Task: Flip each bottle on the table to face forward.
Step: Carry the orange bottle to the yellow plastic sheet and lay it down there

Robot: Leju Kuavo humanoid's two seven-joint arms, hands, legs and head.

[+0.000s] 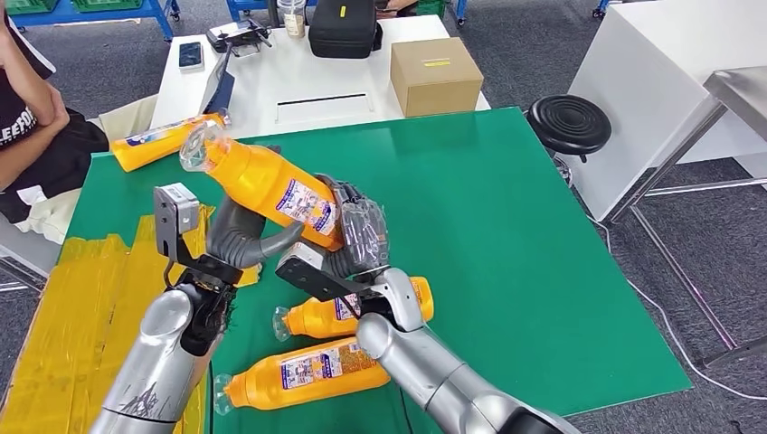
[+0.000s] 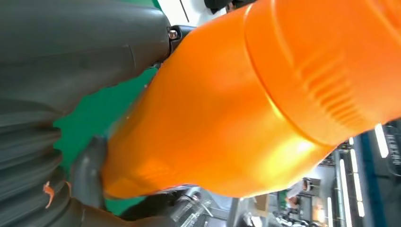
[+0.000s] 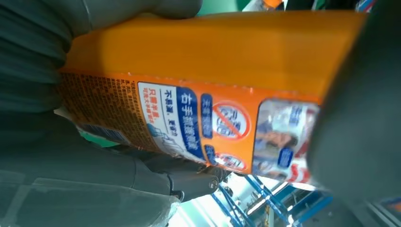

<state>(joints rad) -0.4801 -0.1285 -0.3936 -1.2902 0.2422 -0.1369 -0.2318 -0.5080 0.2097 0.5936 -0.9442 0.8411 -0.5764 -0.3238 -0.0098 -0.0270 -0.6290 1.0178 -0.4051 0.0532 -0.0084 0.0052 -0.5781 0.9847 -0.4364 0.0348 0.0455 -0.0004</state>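
Holding one orange bottle [image 1: 267,185] aloft, right hand [image 1: 360,237] should roll it slowly, keeping its grip firm

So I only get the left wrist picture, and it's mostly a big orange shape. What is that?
Observer: An orange bottle, lifted above the green table with its clear cap end pointing away from the robot.
Operator: Is one hand holding it?
Observer: Only the right. The left hand is open beside it and the right hand grips its base end.
Operator: Does it have a label?
Observer: Yes, the right wrist view shows a printed label with warning symbols.
Operator: Are there other bottles?
Observer: Three lie on the table: two near the robot, one at the far left corner.
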